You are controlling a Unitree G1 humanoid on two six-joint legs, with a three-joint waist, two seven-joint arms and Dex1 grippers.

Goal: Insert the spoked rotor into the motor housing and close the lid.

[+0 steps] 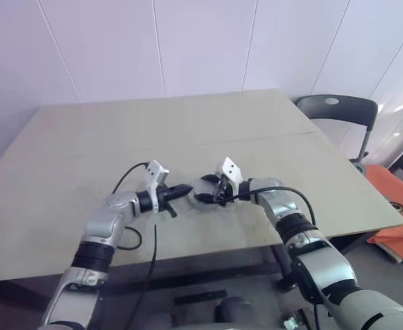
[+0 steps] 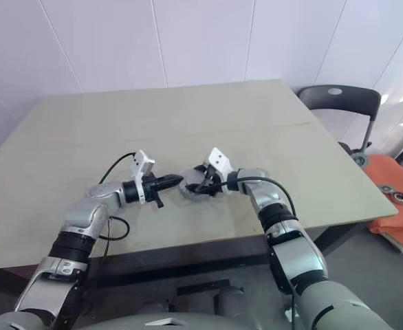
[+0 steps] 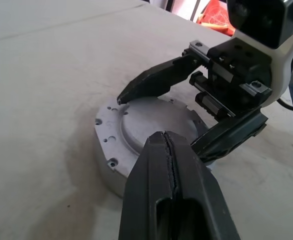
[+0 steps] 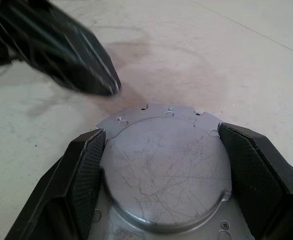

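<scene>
A: How is the lid (image 4: 164, 170) seen?
B: As one scratched grey disc with a holed rim, laid on the tabletop (image 1: 188, 124).
A: And the pincers?
B: The right pincer (image 4: 161, 165) is spread around it; the left pincer (image 3: 172, 170) is pressed together beside it.

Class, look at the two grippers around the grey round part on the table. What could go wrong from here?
1. The shut left gripper has its tip close to the rim of the grey round part; a nudge could slide the part across the table.
2. The right gripper is closed on the part with a finger on either side of the raised centre; an off-centre grip might tilt the part or slip off it.
3. The grippers are close together and could collide.
</scene>
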